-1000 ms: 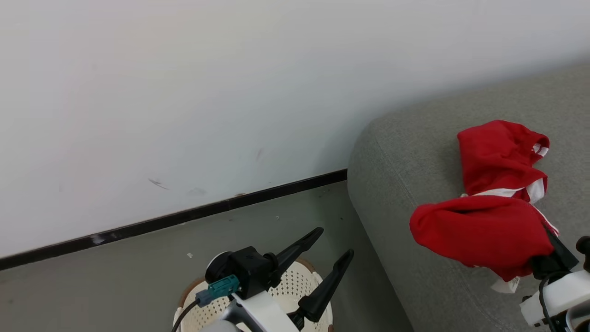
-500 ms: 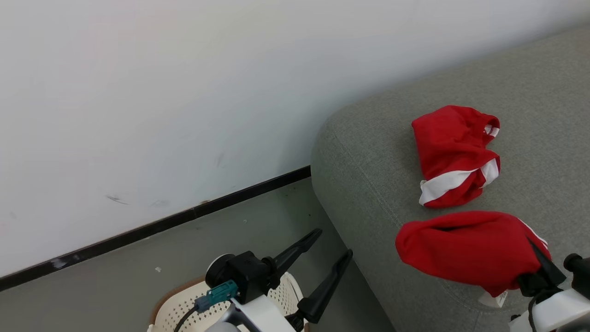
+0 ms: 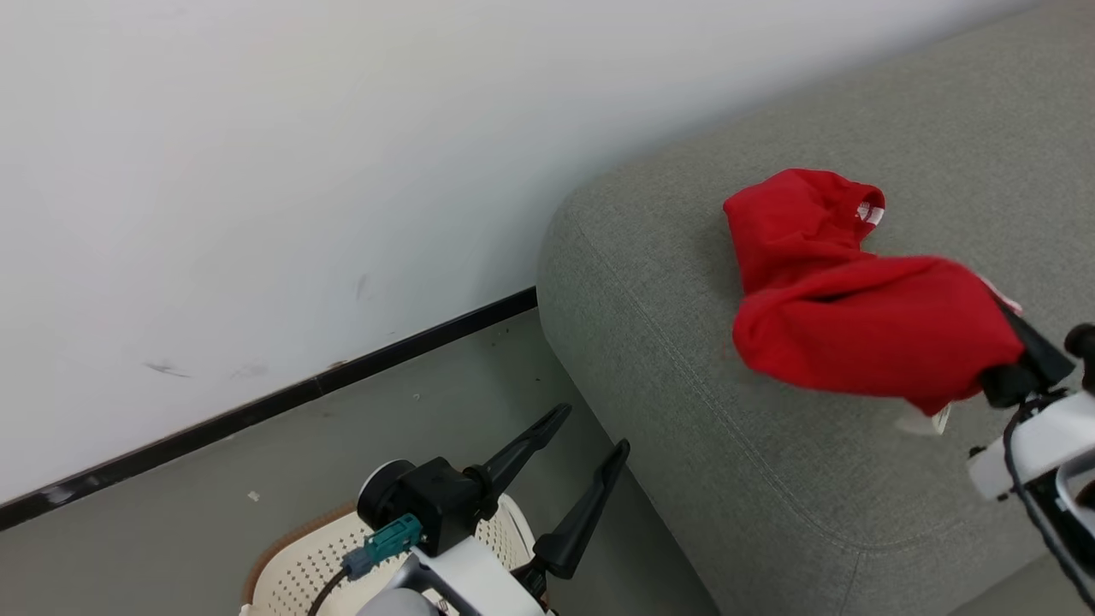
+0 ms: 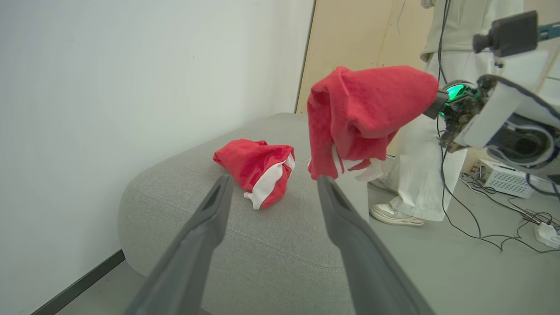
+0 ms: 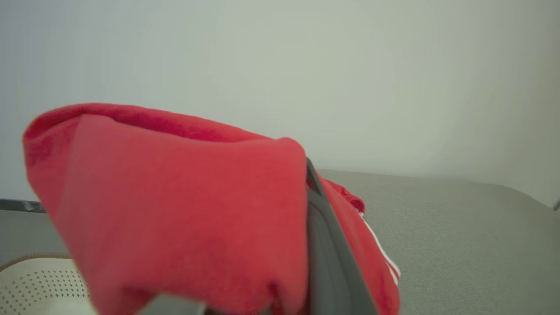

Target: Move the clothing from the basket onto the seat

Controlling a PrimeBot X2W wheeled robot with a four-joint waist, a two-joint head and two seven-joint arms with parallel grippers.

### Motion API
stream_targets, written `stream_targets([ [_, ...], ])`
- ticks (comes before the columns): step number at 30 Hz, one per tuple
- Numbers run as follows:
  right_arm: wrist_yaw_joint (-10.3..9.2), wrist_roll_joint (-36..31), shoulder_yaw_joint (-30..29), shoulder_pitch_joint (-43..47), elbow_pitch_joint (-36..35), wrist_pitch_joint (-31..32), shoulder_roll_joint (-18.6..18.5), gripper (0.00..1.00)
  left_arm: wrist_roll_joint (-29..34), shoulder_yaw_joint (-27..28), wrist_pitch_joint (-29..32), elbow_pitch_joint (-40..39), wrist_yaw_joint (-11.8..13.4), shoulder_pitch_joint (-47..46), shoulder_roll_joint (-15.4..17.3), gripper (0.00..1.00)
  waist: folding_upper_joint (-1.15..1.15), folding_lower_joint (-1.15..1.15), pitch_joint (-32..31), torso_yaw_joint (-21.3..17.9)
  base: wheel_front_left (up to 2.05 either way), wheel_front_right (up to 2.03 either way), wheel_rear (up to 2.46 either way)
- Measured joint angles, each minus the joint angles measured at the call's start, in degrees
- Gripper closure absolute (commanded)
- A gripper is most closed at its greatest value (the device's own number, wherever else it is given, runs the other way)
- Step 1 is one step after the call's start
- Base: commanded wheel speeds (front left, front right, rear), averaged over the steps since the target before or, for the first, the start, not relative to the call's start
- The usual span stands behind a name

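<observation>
In the head view, the basket (image 3: 299, 565) stands on the floor under the left end effector (image 3: 594, 428), whose fingers are spread wide with nothing between them. The right end effector (image 3: 1009, 368) is closed on a red garment (image 3: 864, 334). The left wrist view shows this garment hanging over the seat (image 3: 684, 359). Behind it, the second garment (image 4: 256, 168) lies on the seat. Beyond the seat, a person (image 4: 420, 166) stands.

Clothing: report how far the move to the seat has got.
Done: one red garment lies on the seat. In hand: the right gripper holds the second garment above the seat. Left: lower and release it. The left gripper is open and empty.
</observation>
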Motion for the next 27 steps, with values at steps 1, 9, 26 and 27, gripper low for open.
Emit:
stream_targets([
  [1, 0.0, 0.0, 0.02, -1.6, 0.52, 0.57, -0.8, 1.0, 0.05, 0.02, 0.01, -0.14, 0.21, -0.01, 0.07, 0.0, 0.0, 0.0, 0.32, -0.02, 0.0, 0.0, 0.0],
  [9, 0.0, 3.81, 0.42, -13.33, 6.45, 4.87, -2.78, 1.0, 1.8, 0.54, 0.53, -1.71, 1.53, -0.63, 1.62, 0.0, 0.0, 0.0, 3.07, 0.5, 0.0, 0.0, 0.0],
  [26, 0.0, 4.33, -3.89, -25.1, 23.91, 7.89, -7.17, 1.0, 4.76, 0.59, 3.65, -7.58, 3.18, -4.96, 2.69, 0.0, 0.0, 0.0, 9.79, 3.04, 0.0, 0.0, 0.0],
  [27, 0.0, 4.13, -4.01, -25.09, 24.96, 7.83, -7.19, 1.0, 5.14, 0.49, 4.04, -7.84, 3.19, -5.03, 2.87, 0.0, 0.0, 0.0, 10.26, 3.23, 0.0, 0.0, 0.0],
])
